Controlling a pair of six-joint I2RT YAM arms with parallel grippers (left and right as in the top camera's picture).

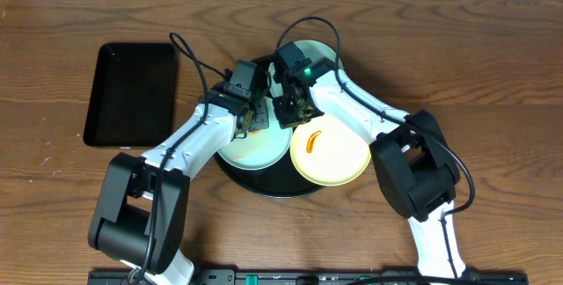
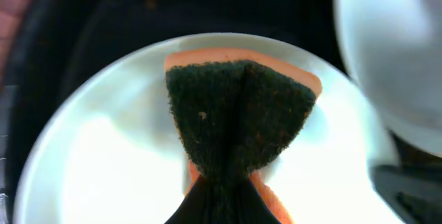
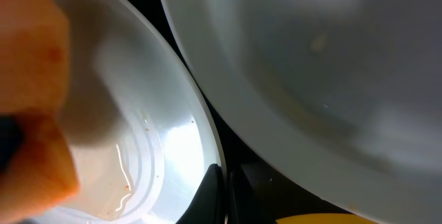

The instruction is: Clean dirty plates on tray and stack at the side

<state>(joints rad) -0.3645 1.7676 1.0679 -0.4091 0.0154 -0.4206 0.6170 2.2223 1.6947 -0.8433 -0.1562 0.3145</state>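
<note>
Left gripper (image 1: 251, 113): we see it clamped on a sponge (image 2: 238, 113), green scouring side up, orange foam beneath, pinched into a fan.
Sponge: it rests on the near mint plate (image 2: 103, 155), towards that plate's far edge in the left wrist view.
Right gripper (image 1: 288, 109): its fingers are pressed together, and we see the near mint plate's rim between them. It sits low between the two mint plates.
Near mint plate: front left of the round tray (image 1: 273, 184).
Far mint plate (image 1: 318, 54): at the back of the round tray, partly hidden by the right arm.
Yellow plate (image 1: 330, 153): front right, overhanging the tray's rim, with an orange smear (image 1: 311, 142).
Rectangular tray (image 1: 132, 91): on the counter (image 1: 493, 56), well apart to the left.
</note>
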